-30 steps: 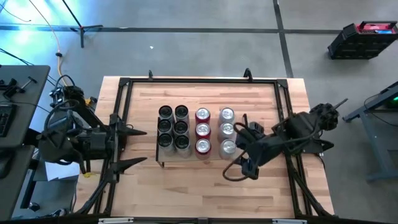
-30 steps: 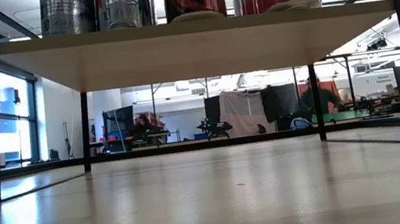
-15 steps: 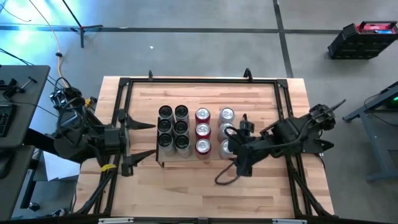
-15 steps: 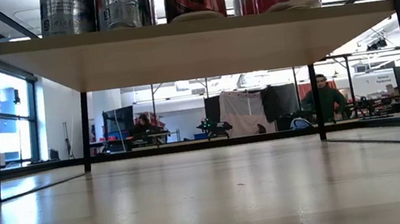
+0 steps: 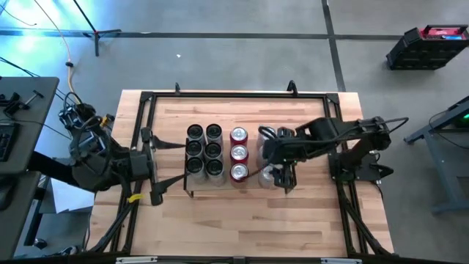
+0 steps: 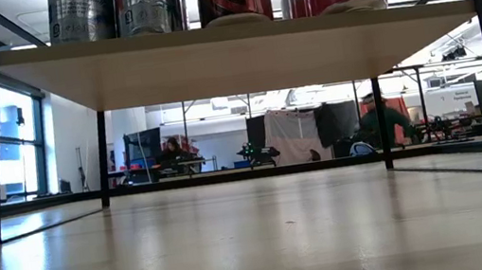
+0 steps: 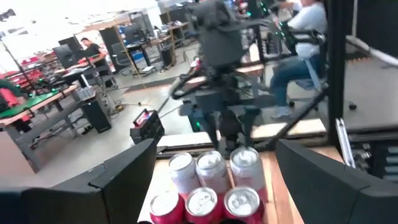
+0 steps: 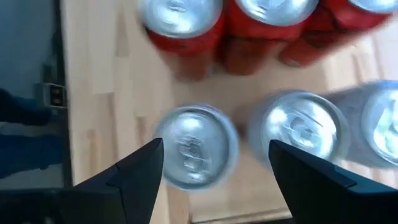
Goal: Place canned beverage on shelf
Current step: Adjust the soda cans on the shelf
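The shelf [image 5: 226, 155] carries rows of upright cans: black ones [image 5: 204, 149], red ones [image 5: 239, 153] and silver ones [image 5: 267, 135]. In the low view the shelf board [image 6: 229, 55] shows from below with can bottoms on it. My right gripper [image 5: 277, 176] hovers open over the silver row and points steeply down. Its fingers stand on either side above the nearest silver can [image 8: 196, 146]. My left gripper [image 5: 172, 163] waits open at the shelf's left end, pointing level at the cans [image 7: 211, 167].
Black rails [image 5: 234, 95] edge the wooden tabletop. Bare wood lies in front of the shelf [image 5: 242, 220] and behind it [image 5: 234, 114]. People sit at desks in the room beyond the table [image 6: 383, 123].
My right gripper has swung from the table's near right toward the left and far side, ending over the silver cans, and it has rolled and sunk a little. My left gripper has shifted slightly toward the far edge and the shelf. The cans have kept still.
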